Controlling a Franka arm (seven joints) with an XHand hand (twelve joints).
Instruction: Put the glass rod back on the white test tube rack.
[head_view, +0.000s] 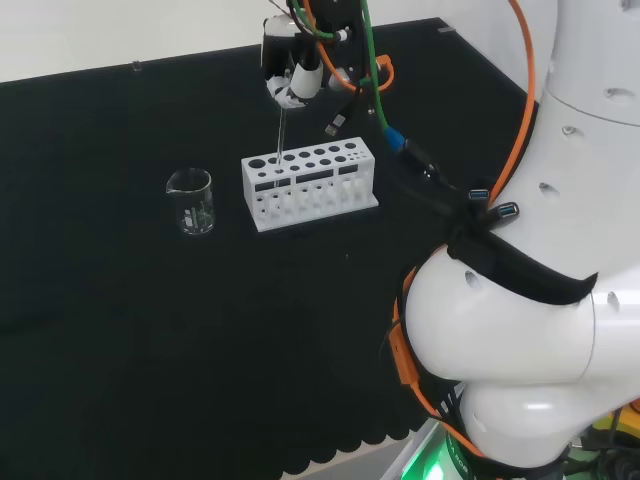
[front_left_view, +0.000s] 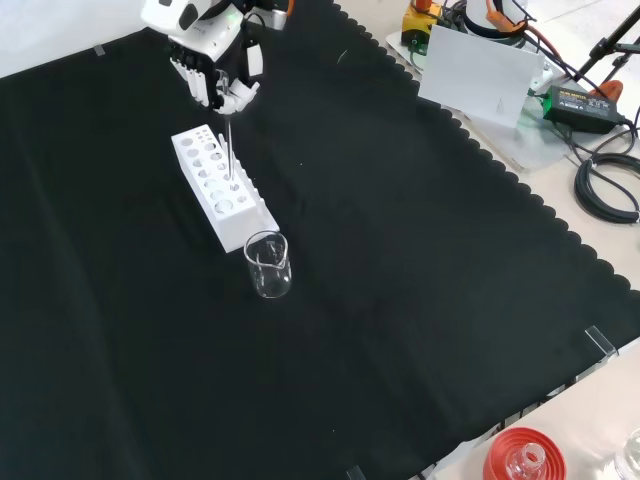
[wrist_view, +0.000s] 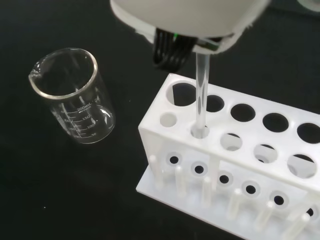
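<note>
The white test tube rack (head_view: 310, 185) (front_left_view: 222, 190) (wrist_view: 240, 165) stands on the black cloth. A clear glass rod (head_view: 281, 140) (front_left_view: 230, 150) (wrist_view: 201, 95) hangs upright, its lower end inside a small hole near the rack's end closest to the beaker. The hand (head_view: 295, 80) (front_left_view: 215, 75) is directly above the rack, its fingers curled round the rod's top. In the wrist view a blurred white part of the hand (wrist_view: 190, 17) covers the rod's upper end.
A clear glass beaker (head_view: 190, 201) (front_left_view: 268, 265) (wrist_view: 75, 95) stands just beyond the rack's end. In the front view a red ribbed stand (front_left_view: 525, 458) with glassware sits at the bench's near edge, and cables and a white sheet (front_left_view: 480, 75) lie off the cloth.
</note>
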